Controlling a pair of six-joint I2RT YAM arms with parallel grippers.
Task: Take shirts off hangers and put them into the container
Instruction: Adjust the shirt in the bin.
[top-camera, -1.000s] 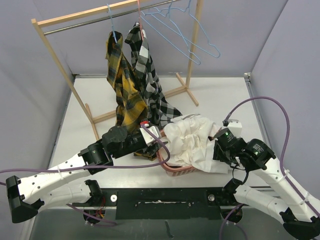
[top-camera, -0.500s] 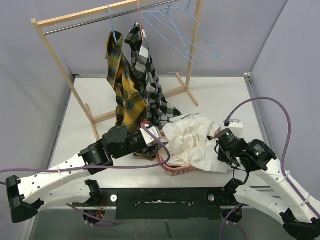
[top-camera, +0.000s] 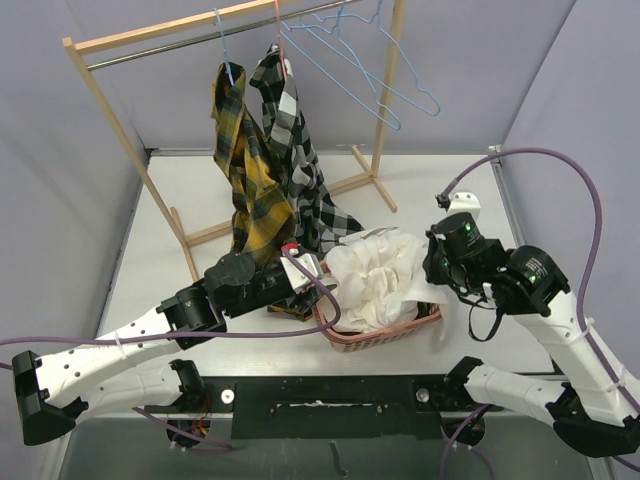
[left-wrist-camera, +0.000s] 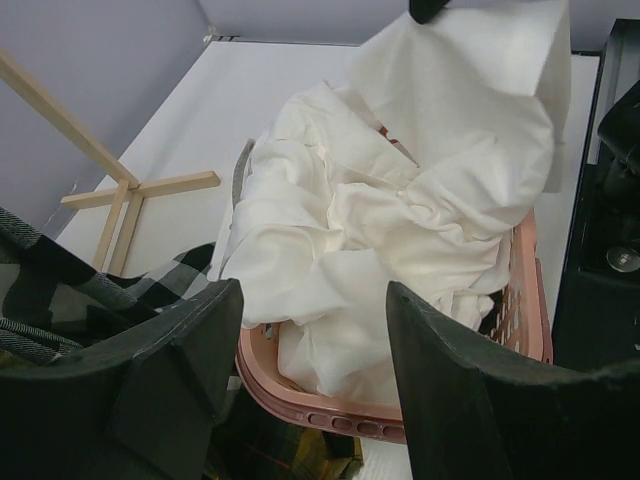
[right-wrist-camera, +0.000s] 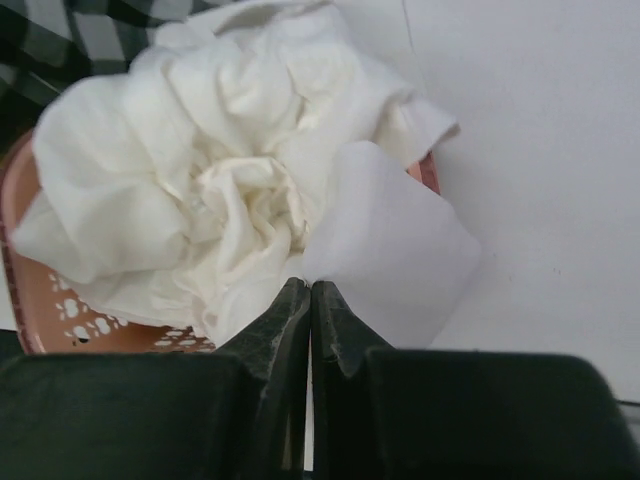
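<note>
Right pincer (right-wrist-camera: 310, 296) clamps white shirt (right-wrist-camera: 225, 170) heaped in pink basket (right-wrist-camera: 35, 285)

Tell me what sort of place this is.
Probably a robot test booth staged for laundry: plain lilac partition walls around a white table, a small wooden clothes rack, and a pink slotted plastic basket.

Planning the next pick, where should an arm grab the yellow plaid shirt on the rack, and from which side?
Probably the yellow plaid shirt low on its hanging body, from the left arm's side: it droops long and narrow, that edge is free, and the check shirt presses against its right.
</note>
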